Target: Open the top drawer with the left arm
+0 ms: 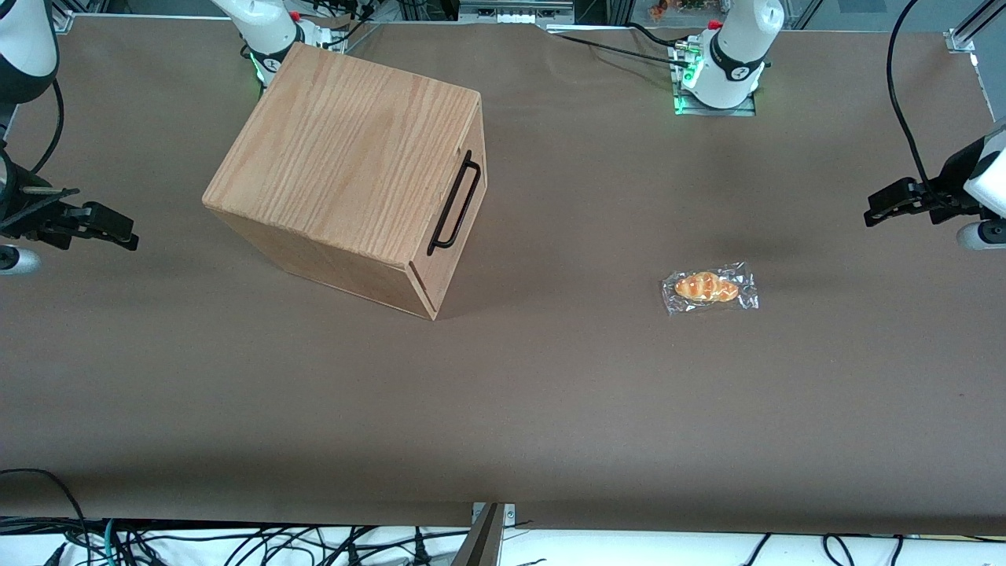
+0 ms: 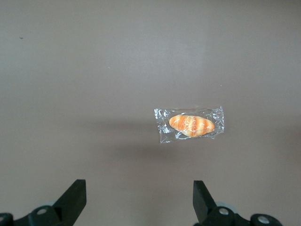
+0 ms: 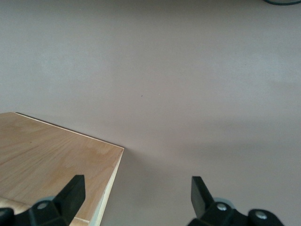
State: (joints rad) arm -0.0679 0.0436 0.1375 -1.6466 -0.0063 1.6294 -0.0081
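Observation:
The wooden cabinet [image 1: 346, 157] stands at an angle toward the parked arm's end of the table. Its top drawer [image 1: 458, 236] sits flush with the shell, and the long black bar handle [image 1: 454, 200] on its front faces the working arm's end. My left gripper [image 1: 874, 208] hangs above the table at the working arm's end, well apart from the cabinet. In the left wrist view the gripper [image 2: 138, 197] is open, with only bare table between its two black fingers [image 2: 75, 195].
A wrapped bread roll [image 1: 710, 288] lies on the brown table cover [image 1: 550, 393], between the cabinet and my gripper; the left wrist view shows the roll [image 2: 190, 125] below the open fingers. Cables run along the table's near edge [image 1: 236, 542].

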